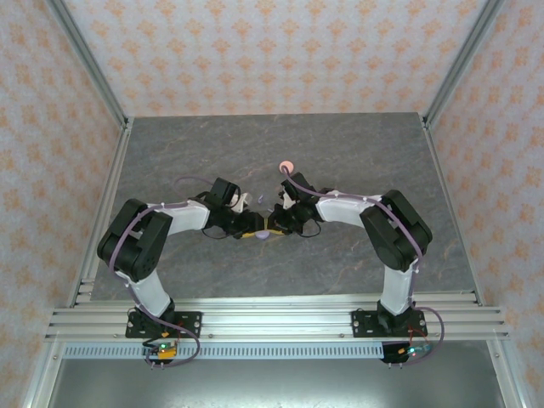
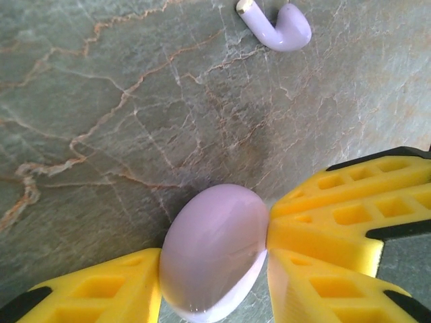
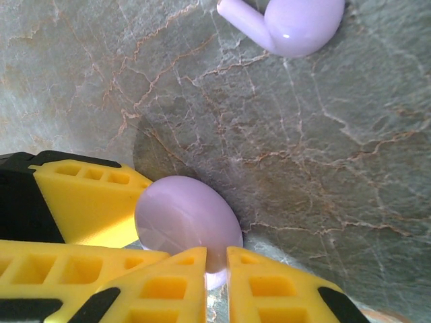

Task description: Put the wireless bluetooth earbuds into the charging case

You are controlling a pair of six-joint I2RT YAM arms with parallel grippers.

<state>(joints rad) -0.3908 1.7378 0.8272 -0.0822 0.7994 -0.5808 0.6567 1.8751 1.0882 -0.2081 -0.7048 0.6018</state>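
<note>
1. At the middle of the table (image 1: 365,161), nearest the arm bases, the left gripper (image 2: 212,276) is clenched on the lilac case (image 2: 212,252), with one yellow finger pressed against each flank.
2. From 3 o'clock in the left wrist view, a yellow finger of the right gripper (image 3: 215,272) meets the case's edge. That gripper's jaws stand almost together, nipping the case's lower rim.
3. Bare grey veined stone separates the case from the lilac earbud (image 2: 276,27).
4. The earbud lies flat on the table toward 12 o'clock, apart from the case. It is glossy, with a rounded head and a short stem with a pale tip.
5. The case is a smooth, shiny oval shell, and its inside is hidden.
6. Farthest off, in the overhead view, a pink disc (image 1: 286,166) sits at 12 o'clock of the grippers.
</note>
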